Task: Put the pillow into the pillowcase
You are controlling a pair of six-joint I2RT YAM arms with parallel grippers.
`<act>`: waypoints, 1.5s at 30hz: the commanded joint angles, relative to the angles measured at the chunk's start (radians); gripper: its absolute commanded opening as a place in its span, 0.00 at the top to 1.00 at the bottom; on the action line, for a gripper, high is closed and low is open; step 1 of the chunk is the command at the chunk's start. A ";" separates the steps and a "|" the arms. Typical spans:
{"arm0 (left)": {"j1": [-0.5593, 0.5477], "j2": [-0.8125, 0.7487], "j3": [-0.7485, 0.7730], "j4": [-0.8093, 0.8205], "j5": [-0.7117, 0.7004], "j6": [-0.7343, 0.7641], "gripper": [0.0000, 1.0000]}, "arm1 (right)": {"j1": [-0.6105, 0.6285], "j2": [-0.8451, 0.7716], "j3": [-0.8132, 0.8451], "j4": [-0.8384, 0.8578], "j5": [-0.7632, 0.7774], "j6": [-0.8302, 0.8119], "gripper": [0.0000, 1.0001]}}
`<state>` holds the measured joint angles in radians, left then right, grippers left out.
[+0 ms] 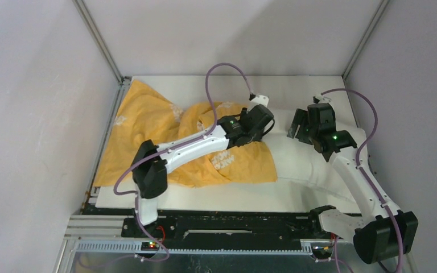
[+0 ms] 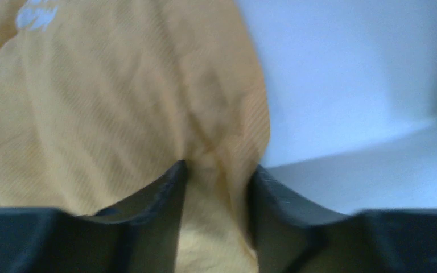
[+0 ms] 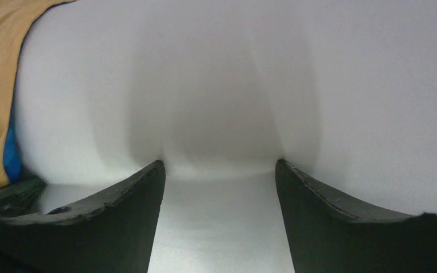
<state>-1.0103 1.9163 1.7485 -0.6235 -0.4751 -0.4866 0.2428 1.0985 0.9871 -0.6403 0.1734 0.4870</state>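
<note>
Left end effector (image 2: 219,170): pillowcase (image 2: 119,102) btwn jaws

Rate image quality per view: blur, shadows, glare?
Top external: sharp, evenly lit, no glare. Left wrist: blurred throughout, pillowcase weave smeared, left tool edges soft. Right wrist: dim shadow patch on the pillow ahead of the right tool, otherwise evenly lit.

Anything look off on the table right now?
Nothing spilled or damaged. The pillowcase lies rumpled and skewed across the left of the table, bunched over the left part of the pillow, only the right part of which shows bare. A fold of the orange cloth sits between the fingers of the left pincer.
</note>
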 commanded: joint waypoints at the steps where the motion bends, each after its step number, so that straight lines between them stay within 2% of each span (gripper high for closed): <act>1: 0.049 -0.179 -0.161 -0.005 -0.105 0.006 0.65 | -0.026 0.037 -0.019 0.029 0.003 0.006 0.31; 3: 0.089 -0.254 -0.246 0.005 -0.099 0.004 0.81 | -0.037 0.049 -0.019 0.035 0.006 0.002 0.40; 6: 0.165 -0.361 -0.362 0.017 -0.075 0.012 0.95 | -0.059 0.058 -0.019 0.040 0.009 -0.009 0.52; 8: 0.223 -0.446 -0.462 0.044 -0.027 0.018 0.99 | -0.080 0.062 -0.020 0.037 0.012 -0.018 0.55; 12: 0.376 -0.588 -0.660 0.111 0.106 0.018 1.00 | -0.109 0.060 -0.018 0.037 0.019 -0.038 0.63; 14: 0.424 -0.613 -0.721 0.136 0.170 0.029 1.00 | -0.092 0.047 -0.003 0.034 0.028 -0.049 0.58; 16: 0.442 -0.605 -0.747 0.139 0.196 0.033 1.00 | -0.031 0.037 0.040 0.010 0.073 -0.063 0.41; 19: 0.465 -0.565 -0.770 0.161 0.246 0.022 1.00 | 0.138 0.029 0.123 -0.012 0.167 -0.109 0.25; 21: 0.476 -0.547 -0.782 0.172 0.261 0.013 1.00 | 0.256 0.036 0.171 -0.005 0.198 -0.138 0.18; 24: 0.501 -0.527 -0.785 0.169 0.270 0.000 1.00 | 0.439 0.099 0.231 0.019 0.237 -0.174 0.12; 28: 0.559 -0.531 -0.796 0.153 0.281 -0.001 1.00 | 0.579 0.255 0.338 0.000 0.271 -0.208 0.09; 38: 0.578 -0.564 -0.806 0.148 0.286 0.007 1.00 | 0.612 0.588 0.419 -0.038 0.237 -0.139 0.05; 40: 0.577 -0.557 -0.796 0.140 0.279 0.009 1.00 | 0.598 0.618 0.391 -0.046 0.240 -0.121 0.12; 41: 0.579 -0.555 -0.789 0.136 0.277 0.010 1.00 | 0.584 0.614 0.375 -0.046 0.235 -0.109 0.22; 44: 0.586 -0.552 -0.776 0.121 0.268 0.016 1.00 | 0.523 0.536 0.319 -0.034 0.208 -0.088 0.70; 45: 0.590 -0.553 -0.774 0.118 0.266 0.017 1.00 | 0.498 0.502 0.311 -0.036 0.194 -0.086 0.82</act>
<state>-0.4339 1.3853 0.9611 -0.4854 -0.1986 -0.4805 0.8238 1.6798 1.3529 -0.6388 0.4057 0.3477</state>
